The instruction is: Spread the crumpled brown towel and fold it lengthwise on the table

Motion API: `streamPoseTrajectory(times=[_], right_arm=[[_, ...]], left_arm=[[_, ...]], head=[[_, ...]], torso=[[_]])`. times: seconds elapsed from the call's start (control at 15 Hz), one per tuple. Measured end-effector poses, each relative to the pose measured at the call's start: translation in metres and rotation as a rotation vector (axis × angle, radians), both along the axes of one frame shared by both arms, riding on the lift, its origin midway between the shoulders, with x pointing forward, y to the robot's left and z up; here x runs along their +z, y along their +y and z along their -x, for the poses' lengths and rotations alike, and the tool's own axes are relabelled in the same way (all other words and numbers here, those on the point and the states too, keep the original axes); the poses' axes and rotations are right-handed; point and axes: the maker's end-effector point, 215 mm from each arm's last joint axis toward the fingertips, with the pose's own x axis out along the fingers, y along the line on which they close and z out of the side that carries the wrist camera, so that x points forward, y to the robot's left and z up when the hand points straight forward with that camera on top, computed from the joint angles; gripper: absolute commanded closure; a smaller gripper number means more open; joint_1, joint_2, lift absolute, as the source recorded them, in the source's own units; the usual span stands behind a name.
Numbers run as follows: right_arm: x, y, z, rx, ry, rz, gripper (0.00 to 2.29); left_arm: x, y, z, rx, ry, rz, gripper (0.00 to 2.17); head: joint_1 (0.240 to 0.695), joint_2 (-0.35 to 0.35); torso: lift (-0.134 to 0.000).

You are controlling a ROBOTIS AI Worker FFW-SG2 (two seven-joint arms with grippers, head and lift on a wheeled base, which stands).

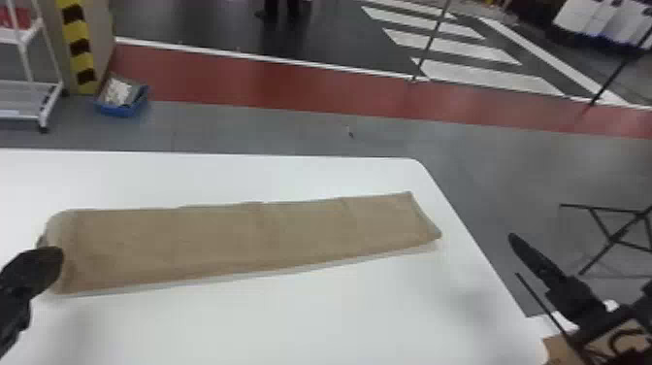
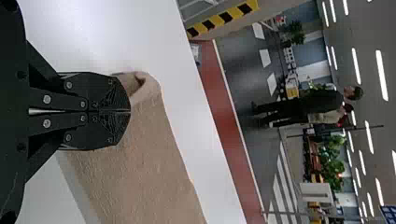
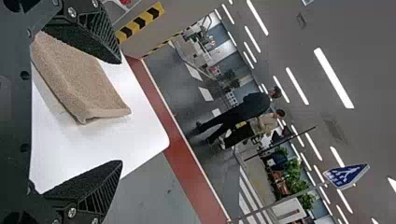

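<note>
The brown towel (image 1: 242,235) lies as a long, flat, folded strip across the white table, its left end slightly rounded. At that left end is my left gripper (image 1: 52,259), overlapping the towel's edge. In the left wrist view the left gripper (image 2: 130,111) is shut, its tips over the towel (image 2: 149,172) beside a small open curl at the end; no cloth is visible between them. My right gripper (image 1: 515,256) stands open beyond the table's right edge, away from the towel. In the right wrist view, the right gripper (image 3: 121,112) has nothing between its widely parted fingers, with the towel (image 3: 84,79) farther off.
The white table (image 1: 291,320) has a rounded far right corner. A black folding stand (image 1: 616,238) is on the floor to the right. A blue bin (image 1: 121,104) and a white wheeled rack (image 1: 29,114) stand beyond the table at the left.
</note>
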Motion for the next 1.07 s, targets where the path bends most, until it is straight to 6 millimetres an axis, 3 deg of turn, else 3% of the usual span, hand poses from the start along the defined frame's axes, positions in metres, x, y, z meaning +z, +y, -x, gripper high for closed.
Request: streamPoseTrajectory(times=[0.2,0.27,0.33,0.47,0.67,0.93,1.07], right_arm=[[-0.001,-0.002,0.0,-0.002,0.002,-0.002,0.13],[-0.002,-0.002,0.0,-0.002,0.002,-0.002,0.13],[-0.001,-0.003,0.0,-0.003,0.001,-0.002,0.13],[-0.001,-0.004,0.0,-0.003,0.001,-0.003,0.13],[-0.006,-0.006,0.002,-0.006,0.009,-0.008,0.13],[-0.01,-0.009,0.003,-0.011,0.016,-0.009,0.13],[-0.011,-0.008,0.002,-0.009,0.019,-0.009,0.13]], left_arm=[[-0.005,-0.018,0.015,-0.037,0.054,-0.012,1.4],[-0.006,-0.016,0.016,-0.023,0.055,-0.022,1.25],[-0.003,-0.008,0.013,0.016,0.038,-0.037,0.66],[0.008,0.008,0.004,0.082,-0.01,-0.036,0.09],[0.011,0.02,0.002,0.076,0.007,0.064,0.03],[0.012,0.016,0.026,-0.116,0.129,0.316,0.03],[0.01,0.022,0.025,-0.122,0.144,0.351,0.03]], head=[[0.695,-0.35],[0.695,-0.35],[0.695,-0.35],[0.695,-0.35],[0.695,-0.35],[0.695,-0.35],[0.695,-0.35]], torso=[[-0.125],[-0.125],[-0.125],[-0.125],[-0.125],[-0.125],[-0.125]])
